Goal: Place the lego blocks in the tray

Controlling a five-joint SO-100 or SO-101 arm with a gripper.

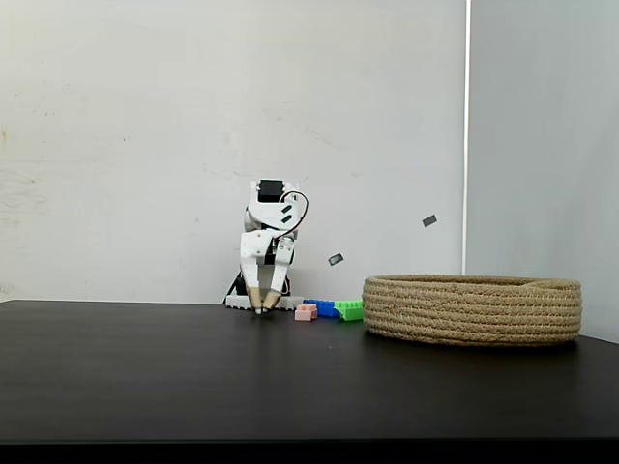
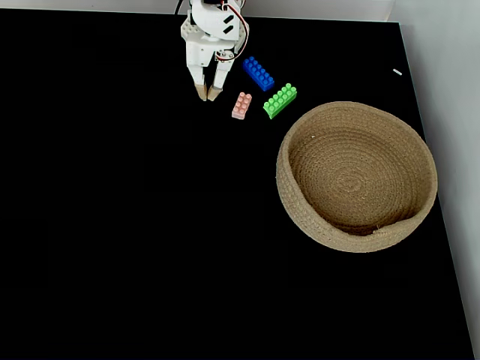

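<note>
Down at the black surface (image 2: 112,225), just beside the bricks, we are seeing the claw (image 2: 208,95) pointing its tips at the tabletop with its fingers closed and nothing between them; the low fixed view shows the same claw (image 1: 263,307) with its tips at or barely above the surface. Moving outward, the pale pink brick (image 2: 241,105) is lying nearest, just to the right of the tips in the view from above, with the green brick (image 2: 280,100) beyond it and the blue brick (image 2: 258,73) behind, closer to the arm's base. All three are sitting loose on the surface, close together but apart. Farther right, the tray (image 2: 409,217) is sitting empty. We are judging the step in hand to be the first pick, probably the pink brick. To do it well, we are wanting the fingers spread open, centred over the brick's short sides, then lowered straight, since a skewed approach risks nudging it into the green one.
</note>
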